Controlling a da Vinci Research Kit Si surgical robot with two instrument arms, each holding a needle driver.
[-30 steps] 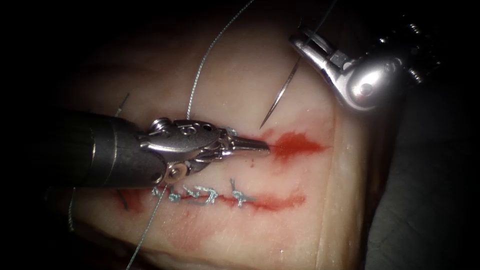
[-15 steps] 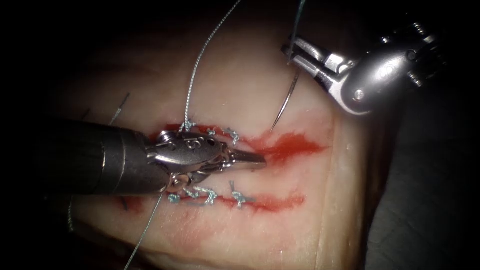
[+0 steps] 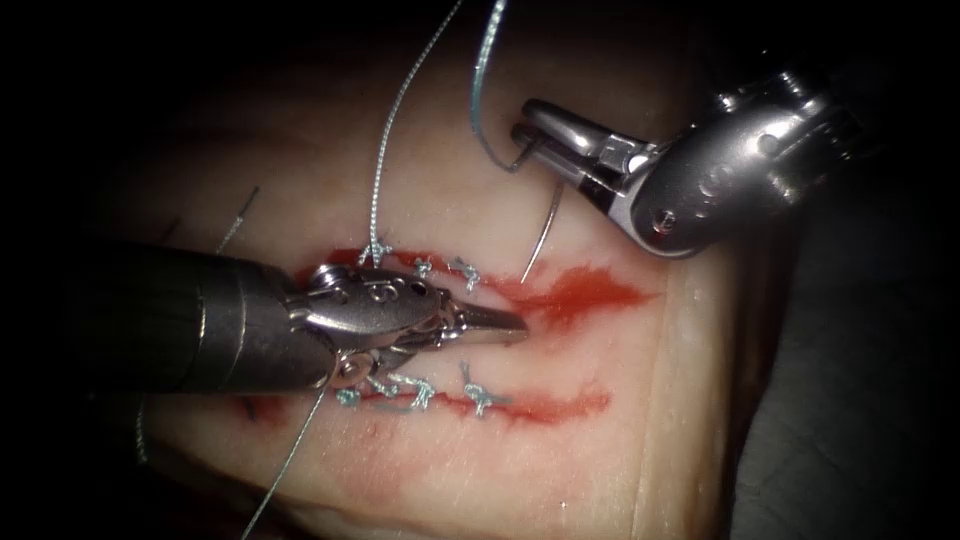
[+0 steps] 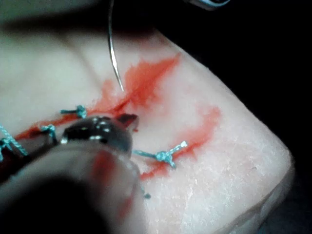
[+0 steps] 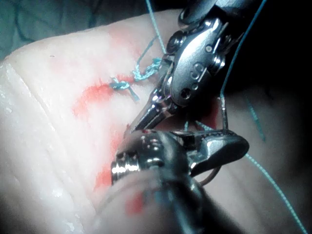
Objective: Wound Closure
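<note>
My right tool [image 3: 525, 135] is shut on the curved needle [image 3: 548, 222] near its thread end. The needle hangs down from the jaws, its tip just above the tissue [image 3: 560, 440] at the open right end of the upper cut [image 3: 560, 295]. I cannot tell whether the tip touches. Teal thread [image 3: 480, 90] runs up from the needle's rear. My left tool [image 3: 505, 325] is shut with nothing in it, its tip resting on the tissue just below that cut's open end. From the wrist views the needle [image 4: 112, 48] and the left tool's jaws [image 5: 141, 122] stand close together.
The upper cut carries several knotted stitches [image 3: 420, 265], and a long thread [image 3: 385, 150] rises from the leftmost one. A lower cut [image 3: 540, 405] has its own stitches [image 3: 480, 398]. Red fluid [image 3: 600, 290] pools at the upper cut's right end. Another thread [image 3: 285, 470] trails off at the lower left.
My right tool has swung left and down with the needle, turning it; the tip sank toward the upper cut. The left tool drew back slightly, uncovering the upper stitches.
</note>
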